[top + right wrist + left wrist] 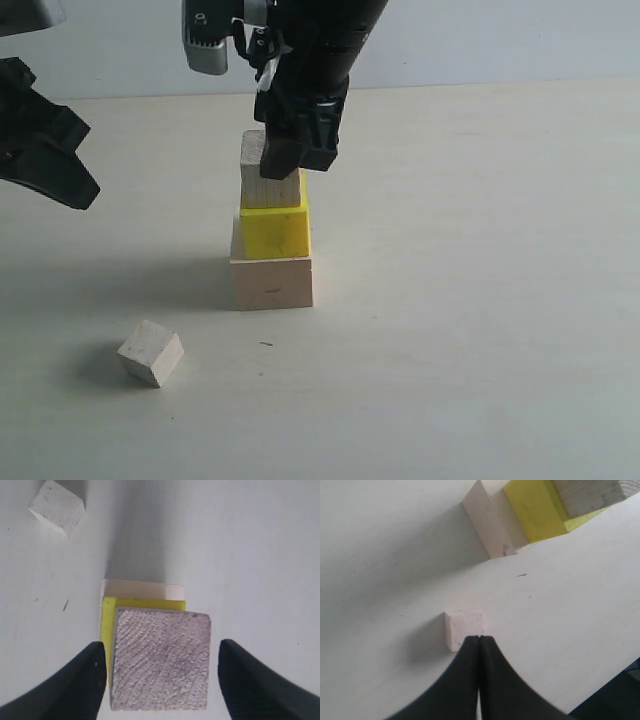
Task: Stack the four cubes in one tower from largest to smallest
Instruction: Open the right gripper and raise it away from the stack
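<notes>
Three cubes stand in a column: the large pale wooden cube (272, 283) at the bottom, the yellow cube (275, 230) on it, the tan wooden cube (266, 180) on top. My right gripper (300, 158) hangs over the column. It is open, its fingers straddling the tan cube (160, 665) with a small gap on each side. The smallest whitish cube (151, 352) lies alone on the table, in front and to the left of the column. My left gripper (60, 165) is raised at the far left, shut and empty; its tips (479, 639) point at the whitish cube (462, 627).
The pale tabletop (480, 330) stretches around the column, with a small dark speck (265, 344) in front of it. The yellow cube (107, 615) sits slightly off-centre on the pale cube (140, 587).
</notes>
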Controlling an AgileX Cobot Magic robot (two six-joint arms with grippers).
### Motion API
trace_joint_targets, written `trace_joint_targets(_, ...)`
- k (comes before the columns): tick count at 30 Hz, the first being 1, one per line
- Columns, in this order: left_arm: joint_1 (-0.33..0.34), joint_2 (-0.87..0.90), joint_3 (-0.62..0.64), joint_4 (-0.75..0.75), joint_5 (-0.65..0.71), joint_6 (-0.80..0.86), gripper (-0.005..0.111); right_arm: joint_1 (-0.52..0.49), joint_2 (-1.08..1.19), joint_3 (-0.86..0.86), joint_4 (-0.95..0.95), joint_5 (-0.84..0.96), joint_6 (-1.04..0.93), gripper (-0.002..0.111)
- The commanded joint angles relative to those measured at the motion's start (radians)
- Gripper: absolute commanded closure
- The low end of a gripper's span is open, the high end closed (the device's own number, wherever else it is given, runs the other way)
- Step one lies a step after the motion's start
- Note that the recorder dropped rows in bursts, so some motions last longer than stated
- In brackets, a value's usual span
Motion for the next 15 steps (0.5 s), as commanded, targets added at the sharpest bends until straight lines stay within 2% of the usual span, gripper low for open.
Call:
trace_joint_targets(1,0.001,-0.001,0.001,-0.005,-0.002,0.002,0.107,-0.001,-0.041,0.0,0.004,-0.007,0.015,0.046)
trace_joint_targets(10,0.001,-0.001,0.001,-0.005,0.001,0.002,0.107,-0.001,-0.123,0.0,-0.002,0.001,0.216,0.047)
trace_joint_targets(12,0.001,-0.001,0.001,-0.009,0.006,0.002,0.107,-0.001,-0.146,0.0,-0.024,0.009,0.328,0.052)
trace_joint_targets(15,0.001,-0.001,0.001,-0.016,0.006,0.0,0.107,-0.001,-0.182,0.0,-0.053,0.035,0.428,0.071)
